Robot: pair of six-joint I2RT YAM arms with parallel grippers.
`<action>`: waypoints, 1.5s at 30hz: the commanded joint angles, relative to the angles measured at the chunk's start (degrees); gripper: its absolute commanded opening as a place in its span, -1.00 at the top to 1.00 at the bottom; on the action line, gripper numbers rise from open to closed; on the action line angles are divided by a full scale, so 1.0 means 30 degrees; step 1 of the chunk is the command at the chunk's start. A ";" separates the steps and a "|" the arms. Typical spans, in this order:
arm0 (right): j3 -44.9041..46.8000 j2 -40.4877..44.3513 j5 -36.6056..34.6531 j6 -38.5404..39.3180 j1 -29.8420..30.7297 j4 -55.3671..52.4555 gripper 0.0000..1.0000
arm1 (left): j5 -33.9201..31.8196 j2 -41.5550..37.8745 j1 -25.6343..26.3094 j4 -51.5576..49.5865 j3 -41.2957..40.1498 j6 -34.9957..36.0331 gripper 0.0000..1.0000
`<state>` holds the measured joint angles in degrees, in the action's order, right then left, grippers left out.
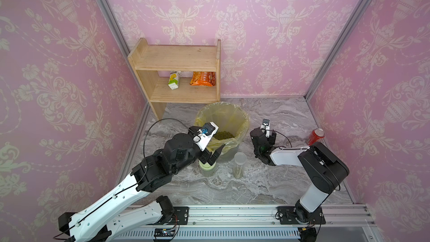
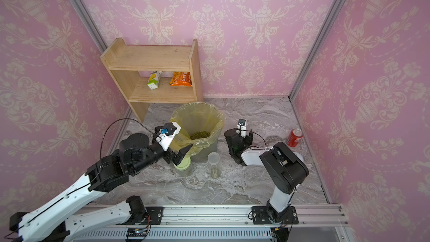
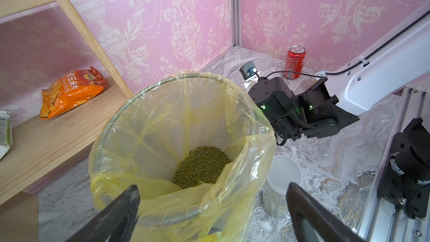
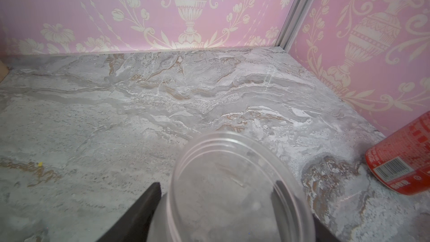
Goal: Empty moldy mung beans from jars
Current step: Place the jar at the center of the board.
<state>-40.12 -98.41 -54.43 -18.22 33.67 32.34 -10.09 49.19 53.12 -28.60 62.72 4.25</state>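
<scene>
Most of the beans (image 3: 201,167) are piled at the bottom of the bag-lined bin (image 1: 235,115), mid-table just in front of the shelf (image 1: 176,61). The left gripper (image 1: 211,155) is spread wide and holding nothing, hanging right over the green-lid jar (image 2: 183,166) at the bin's near edge. The tall jar (image 1: 239,162) stands just right of that, lid on, with some beans in the bottom. The right gripper (image 4: 216,189) is clamped on an open jar (image 4: 235,159), clear and empty-looking, just right of the bin. Can't tell if it's touching the table. The can (image 1: 316,136) sits by the right wall.
</scene>
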 commanded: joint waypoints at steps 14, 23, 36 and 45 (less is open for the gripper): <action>0.0928 -0.1294 -0.1130 0.0168 0.0579 0.0475 -0.44 | -0.0363 -0.0167 0.0163 -0.0587 0.0680 0.0436 -0.98; 0.0537 -0.1838 -0.1488 -0.0204 0.0830 -0.0181 -0.44 | -0.0845 -0.0021 0.0163 -0.0891 0.0847 0.0780 -0.98; -0.0065 -0.1777 -0.2078 -0.0845 0.1136 -0.1691 -0.70 | -0.1003 0.0211 0.0135 -0.0982 0.1013 0.0780 -0.98; 0.0219 -0.1360 -0.1845 -0.1189 0.1186 -0.1639 -0.86 | -0.0945 0.0504 0.0134 -0.1058 0.1155 0.0839 -0.98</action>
<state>-40.49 -102.63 -60.18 -19.92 36.91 28.97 -11.40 50.78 53.12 -30.59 64.38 5.54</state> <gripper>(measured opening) 0.921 0.992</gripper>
